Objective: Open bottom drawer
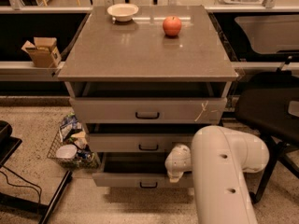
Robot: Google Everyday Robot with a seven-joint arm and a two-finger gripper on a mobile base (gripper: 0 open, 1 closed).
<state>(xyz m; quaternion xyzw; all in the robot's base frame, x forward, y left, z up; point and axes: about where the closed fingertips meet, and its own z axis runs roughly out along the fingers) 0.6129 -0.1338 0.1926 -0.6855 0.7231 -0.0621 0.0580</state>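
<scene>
Grey bottom drawer [121, 179]: lower centre, standing partly out, interior exposed.
Hand [177, 164]: over its front's right end, likely to pull; grasp cannot be told.

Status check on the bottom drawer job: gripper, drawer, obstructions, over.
Gripper low at the bottom drawer, right of its handle. Drawer partway out. Floor basket beside its left corner, not in its path.

Bent white arm [224, 176]; hand [178, 163] apparently low, at its left.
</scene>
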